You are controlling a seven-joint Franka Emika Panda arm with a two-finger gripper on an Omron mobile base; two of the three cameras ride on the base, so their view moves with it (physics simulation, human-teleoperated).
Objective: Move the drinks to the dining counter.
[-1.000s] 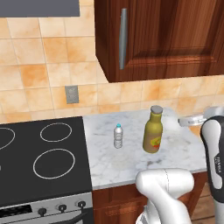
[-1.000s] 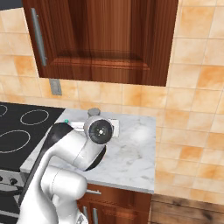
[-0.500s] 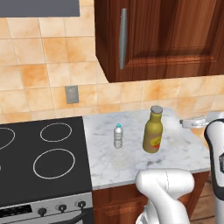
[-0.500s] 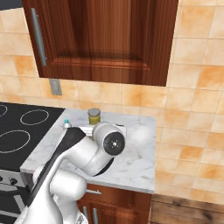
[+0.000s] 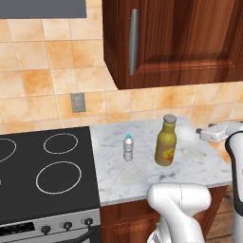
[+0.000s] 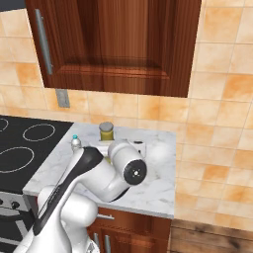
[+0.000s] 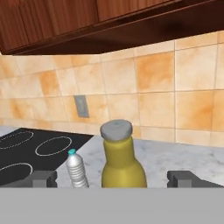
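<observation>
The larger drink, an amber-yellow bottle (image 5: 166, 141) with a grey cap, stands upright on the marble worktop (image 5: 137, 173) beside the stove. The small clear water bottle (image 5: 128, 147) with a blue cap stands just to its left. My gripper (image 5: 206, 133) hovers open to the right of the amber bottle, level with its shoulder and apart from it. In the hand view the amber bottle (image 7: 122, 162) stands ahead, centred between my wide-open gripper (image 7: 114, 179) fingertips, with the water bottle (image 7: 77, 169) left of it. The right base view shows the amber bottle's cap (image 6: 106, 129) behind my arm. The dining counter is out of view.
A black stove (image 5: 45, 171) with ring burners adjoins the worktop on the left. Dark wood cabinets (image 5: 175, 42) hang above the worktop. A tiled wall with a grey outlet (image 5: 78, 102) stands behind. The worktop's right edge (image 6: 173, 173) is free, with open floor beyond it.
My arm's elbow has swung a little to the right and lower, and the hand has edged right beside the amber bottle. Both bottles stand where they were.
</observation>
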